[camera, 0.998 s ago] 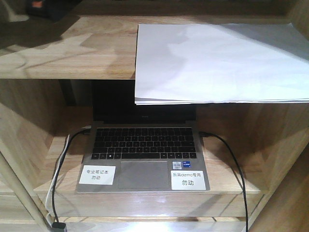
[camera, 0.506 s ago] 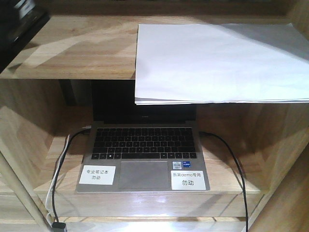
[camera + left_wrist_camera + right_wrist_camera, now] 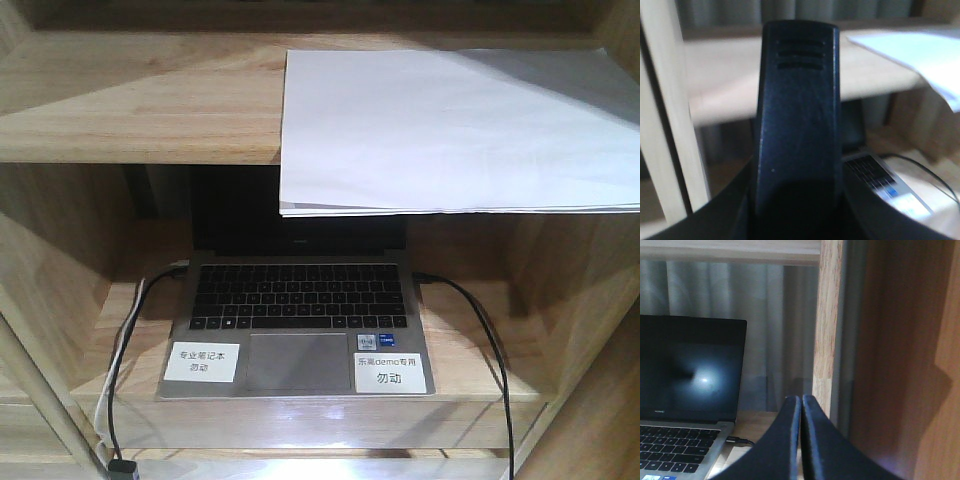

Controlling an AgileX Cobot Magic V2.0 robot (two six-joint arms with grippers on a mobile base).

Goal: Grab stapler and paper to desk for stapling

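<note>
We see the stapler (image 3: 797, 115) only in the left wrist view: a blurred black body with three short grooves near its top end. It stands upright in the middle of the picture. The left gripper (image 3: 797, 167) grasps it, with a dark finger (image 3: 725, 200) curving in against its left side and another against its right. No orange patch or metal strip shows from this angle.

The paper (image 3: 450, 125) lies flat on the upper board (image 3: 140, 100) of a light-wood shelving unit, towards the right. Its front edge hangs over the lip of the board, above the open laptop (image 3: 297, 320) in the compartment below. In the left wrist view the paper (image 3: 920, 55) shows as a white corner at the upper right, well apart from the stapler.

The laptop carries two white printed labels (image 3: 201, 361) on its palm rest. A black cable (image 3: 480, 330) runs from its right side, and more cables (image 3: 125, 350) run from its left.

The right gripper (image 3: 801, 405) is clenched, its two black fingers pressed together with nothing between them. It sits out in front of the shelving unit, near a wooden upright (image 3: 827, 325).
</note>
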